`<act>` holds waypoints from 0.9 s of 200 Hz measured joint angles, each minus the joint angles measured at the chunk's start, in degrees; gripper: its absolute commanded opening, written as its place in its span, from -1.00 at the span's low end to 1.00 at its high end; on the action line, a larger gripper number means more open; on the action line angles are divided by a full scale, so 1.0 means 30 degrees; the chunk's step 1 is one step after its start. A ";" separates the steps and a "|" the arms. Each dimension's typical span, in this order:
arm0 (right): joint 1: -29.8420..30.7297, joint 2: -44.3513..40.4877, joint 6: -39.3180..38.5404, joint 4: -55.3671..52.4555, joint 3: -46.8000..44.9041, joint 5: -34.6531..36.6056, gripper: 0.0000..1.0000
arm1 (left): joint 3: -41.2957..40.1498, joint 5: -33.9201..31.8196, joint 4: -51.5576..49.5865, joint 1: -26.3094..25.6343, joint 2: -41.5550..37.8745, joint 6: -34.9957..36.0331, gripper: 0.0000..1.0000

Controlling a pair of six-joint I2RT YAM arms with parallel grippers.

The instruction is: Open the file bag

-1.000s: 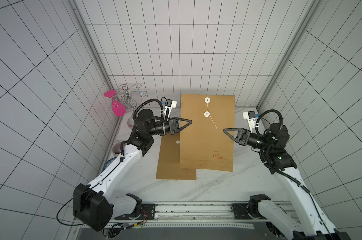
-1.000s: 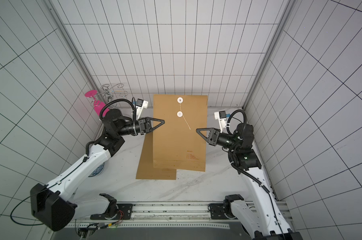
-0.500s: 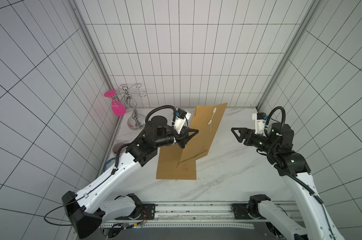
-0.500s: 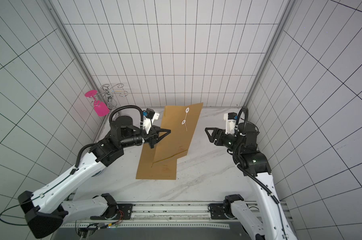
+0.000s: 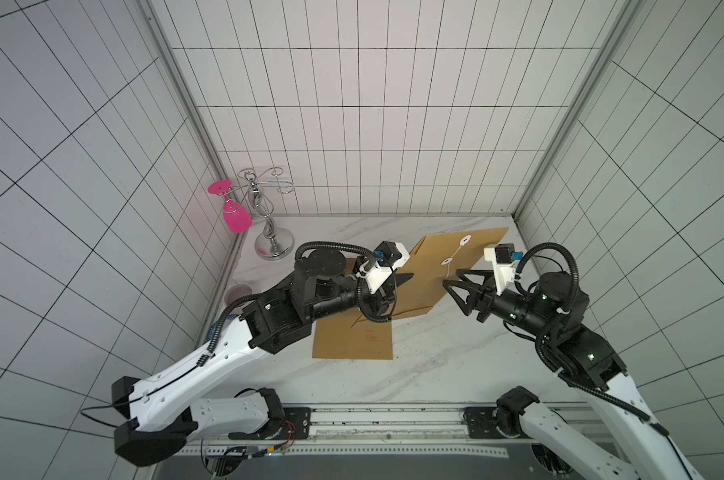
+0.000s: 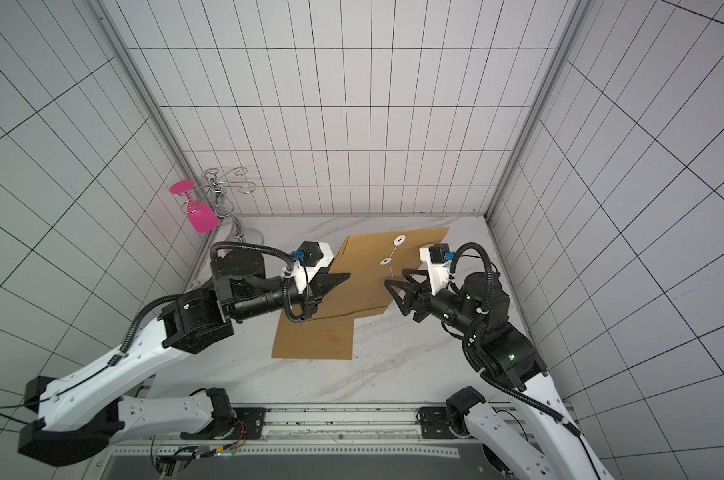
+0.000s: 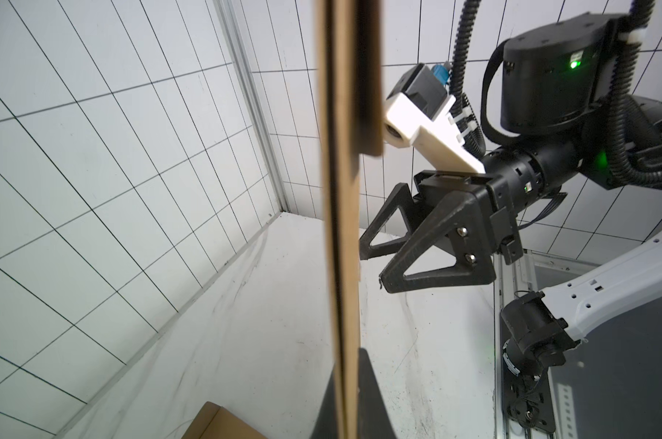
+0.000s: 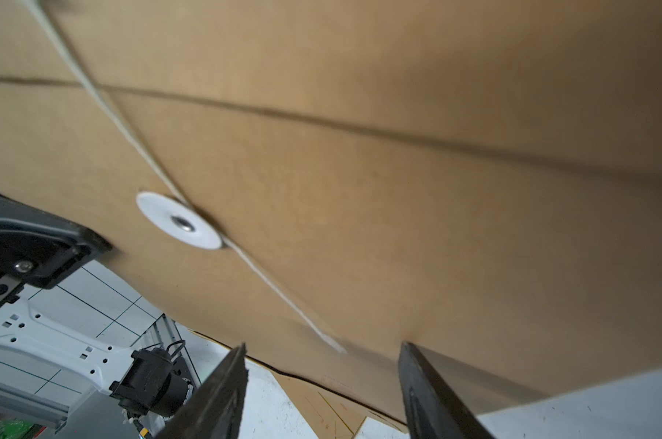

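A brown paper file bag (image 5: 431, 270) (image 6: 364, 274) hangs tilted above the table, and my left gripper (image 5: 410, 276) (image 6: 348, 275) is shut on its edge. The left wrist view shows the bag edge-on (image 7: 341, 190) between the left gripper (image 7: 346, 361) fingers. Two white discs (image 5: 465, 240) (image 5: 447, 261) sit on its face, with a loose white string (image 8: 284, 300) running past the lower disc (image 8: 179, 220). My right gripper (image 5: 451, 277) (image 6: 395, 277) (image 8: 322, 346) (image 7: 372, 264) stands open just off the bag's face, near the string's free end.
A second brown bag (image 5: 352, 340) lies flat on the marble table under the left arm. A metal glass rack (image 5: 271, 224) with a pink glass (image 5: 235, 218) stands at the back left corner, and a pale cup (image 5: 237, 293) by the left wall. Tiled walls close three sides.
The right gripper has opened, drawn back, then come close to the bag's face. The left gripper has swung the bag from flat-on to a low tilt toward the right.
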 measured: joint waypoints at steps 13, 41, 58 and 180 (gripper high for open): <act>0.0022 0.0000 0.0066 0.0510 0.0000 -0.0204 0.14 | 0.0080 0.0138 -0.0007 0.0000 -0.0197 -0.0007 -1.00; 0.0109 -0.0117 0.0335 0.1268 0.0000 -0.0568 -0.06 | 0.0452 0.0510 -0.0138 0.0000 -0.0095 -0.0058 -1.00; 0.0117 -0.0219 0.0452 0.1588 0.0000 -0.0612 -0.09 | 0.0583 0.0699 -0.0146 0.0000 -0.0022 -0.0124 -1.00; 0.0510 0.0816 0.1166 0.2820 0.0029 -0.0692 -0.48 | 0.0918 0.1355 -0.0138 0.0000 0.0313 -0.0838 -1.00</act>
